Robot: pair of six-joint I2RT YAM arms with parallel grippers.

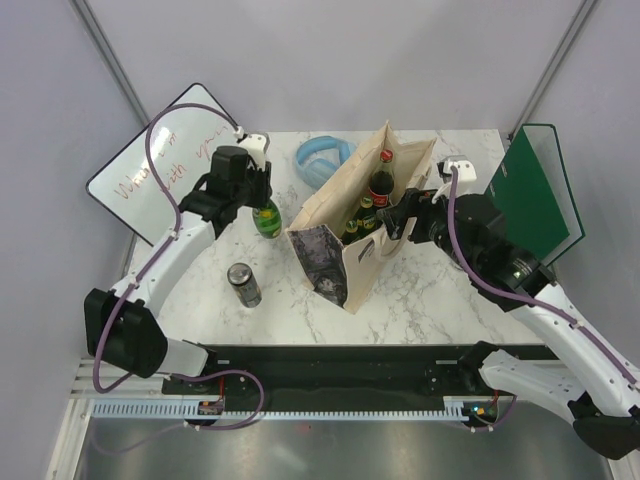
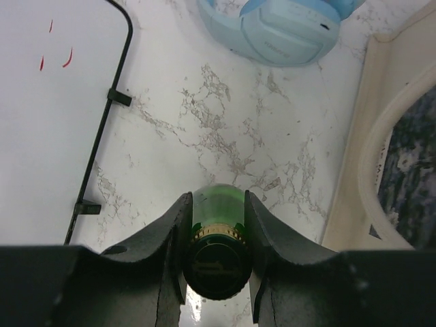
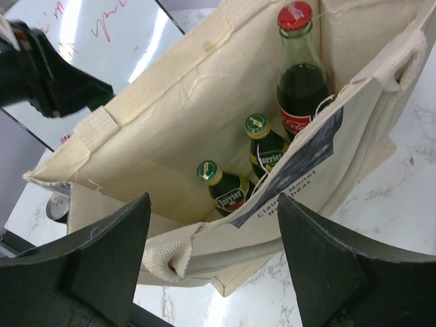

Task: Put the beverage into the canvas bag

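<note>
The beige canvas bag [image 1: 345,205] stands open mid-table, its dark printed face toward the front. Inside it are a red-capped cola bottle [image 3: 298,82] and two green Perrier bottles [image 3: 266,146], [image 3: 221,187]. My left gripper [image 1: 262,203] is left of the bag, shut on the neck of a green bottle [image 1: 267,221] that is held above the table. In the left wrist view the fingers [image 2: 176,225] clamp the neck just under the cap of this bottle [image 2: 218,204]. My right gripper [image 3: 214,201] is open, its jaws straddling the bag's right rim [image 3: 204,235] without clamping it.
A silver can [image 1: 243,285] stands in front of the left gripper. Blue headphones [image 1: 325,158] lie at the back behind the bag. A whiteboard [image 1: 150,170] leans at the left and a green board [image 1: 530,190] at the right. The marble tabletop [image 1: 440,290] ends near my arm bases.
</note>
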